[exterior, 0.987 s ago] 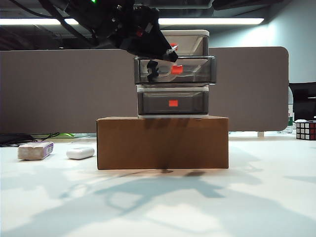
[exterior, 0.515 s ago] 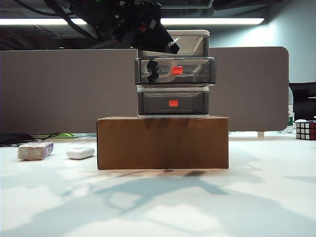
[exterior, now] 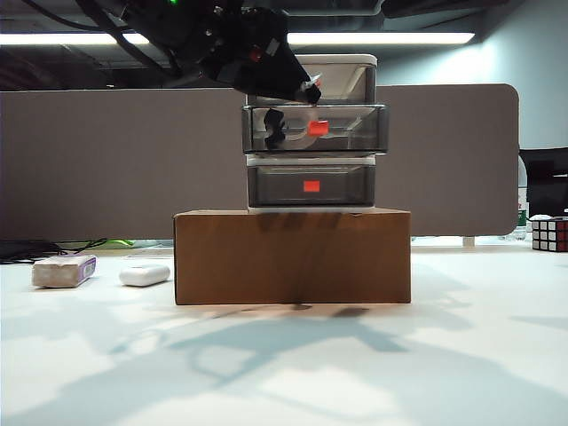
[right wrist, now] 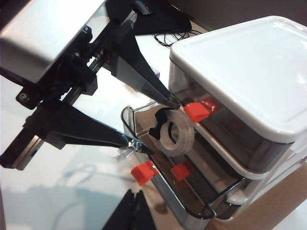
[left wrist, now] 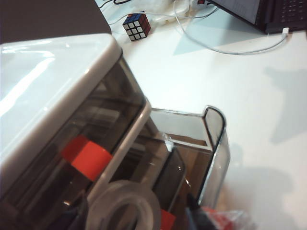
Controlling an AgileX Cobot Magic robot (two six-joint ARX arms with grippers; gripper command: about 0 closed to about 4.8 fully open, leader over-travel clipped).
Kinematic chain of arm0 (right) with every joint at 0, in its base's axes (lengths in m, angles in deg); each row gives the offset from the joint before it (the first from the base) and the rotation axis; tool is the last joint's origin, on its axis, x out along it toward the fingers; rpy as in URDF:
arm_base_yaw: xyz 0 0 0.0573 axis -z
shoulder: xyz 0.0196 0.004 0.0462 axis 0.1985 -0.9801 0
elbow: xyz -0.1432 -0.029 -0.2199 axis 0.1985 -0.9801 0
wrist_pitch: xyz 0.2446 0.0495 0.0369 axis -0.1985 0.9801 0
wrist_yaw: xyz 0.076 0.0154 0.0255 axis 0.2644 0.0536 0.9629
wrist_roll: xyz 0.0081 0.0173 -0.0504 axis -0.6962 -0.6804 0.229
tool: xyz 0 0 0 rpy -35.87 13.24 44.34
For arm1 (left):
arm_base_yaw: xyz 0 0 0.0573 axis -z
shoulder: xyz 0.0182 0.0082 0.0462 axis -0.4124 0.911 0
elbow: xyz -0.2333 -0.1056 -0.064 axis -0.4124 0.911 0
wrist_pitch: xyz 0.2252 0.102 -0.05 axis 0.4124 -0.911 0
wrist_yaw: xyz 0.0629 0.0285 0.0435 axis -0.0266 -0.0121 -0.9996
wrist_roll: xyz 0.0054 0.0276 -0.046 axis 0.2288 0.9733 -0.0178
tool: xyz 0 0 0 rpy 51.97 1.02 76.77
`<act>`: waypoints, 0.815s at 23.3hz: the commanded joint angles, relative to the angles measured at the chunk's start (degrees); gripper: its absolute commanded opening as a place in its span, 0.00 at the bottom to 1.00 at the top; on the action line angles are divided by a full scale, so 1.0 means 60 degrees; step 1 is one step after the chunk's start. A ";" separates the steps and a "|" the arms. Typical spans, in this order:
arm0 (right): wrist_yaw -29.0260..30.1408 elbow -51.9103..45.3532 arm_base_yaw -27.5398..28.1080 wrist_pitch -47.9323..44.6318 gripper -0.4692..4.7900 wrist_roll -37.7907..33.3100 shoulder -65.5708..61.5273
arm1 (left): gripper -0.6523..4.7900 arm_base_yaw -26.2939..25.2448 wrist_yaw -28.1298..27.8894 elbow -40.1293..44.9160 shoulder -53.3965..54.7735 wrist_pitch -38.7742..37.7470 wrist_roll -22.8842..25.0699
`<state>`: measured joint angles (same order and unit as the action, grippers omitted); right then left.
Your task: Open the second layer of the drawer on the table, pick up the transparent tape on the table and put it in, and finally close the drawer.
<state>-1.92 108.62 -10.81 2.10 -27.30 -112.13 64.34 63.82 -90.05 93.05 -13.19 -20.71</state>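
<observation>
The drawer (exterior: 342, 78) stands on a brown box, with its second layer (exterior: 355, 129) pulled out toward the exterior camera. My left gripper (exterior: 293, 111) hangs over that open layer, part open above the transparent tape (right wrist: 184, 137). In the right wrist view the ring stands upright, inside the second layer (right wrist: 168, 191), next to the top drawer's red tab. The left wrist view shows the tape (left wrist: 120, 196) beneath the left gripper's (left wrist: 136, 218) fingers, with the second layer's wall (left wrist: 213, 143) beyond. My right gripper (right wrist: 136, 211) is shut and empty, away from the drawer (right wrist: 240, 62).
The brown cardboard box (exterior: 293, 257) carries the cabinet on the white table (exterior: 284, 373). A white block with a purple label (exterior: 64, 271) and a white oval case (exterior: 145, 274) lie at the left. A Rubik's cube (exterior: 550, 233) sits at the far right. A grey partition stands behind.
</observation>
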 commanded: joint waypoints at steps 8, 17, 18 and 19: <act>0.0029 0.0025 -0.0004 -0.0106 0.08 0.0004 0.0036 | 0.59 -0.0011 0.0503 -0.0033 -0.0055 -0.1147 0.0015; 0.0131 0.0025 -0.0004 -0.0106 0.08 0.0000 0.0036 | 0.59 -0.0011 0.0393 -0.1096 -0.0084 -0.0794 0.0022; 0.0131 0.0025 -0.0004 -0.0106 0.08 0.0000 0.0036 | 0.59 0.0000 0.0419 -0.1191 -0.0109 -0.0914 0.0000; 0.0131 0.0025 -0.0004 -0.0106 0.08 0.0004 0.0036 | 0.59 0.0000 0.0477 -0.1253 -0.0146 -0.1093 -0.0004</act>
<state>-1.65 108.62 -10.81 2.10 -27.30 -112.13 64.37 66.07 -96.82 92.72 -18.68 -20.66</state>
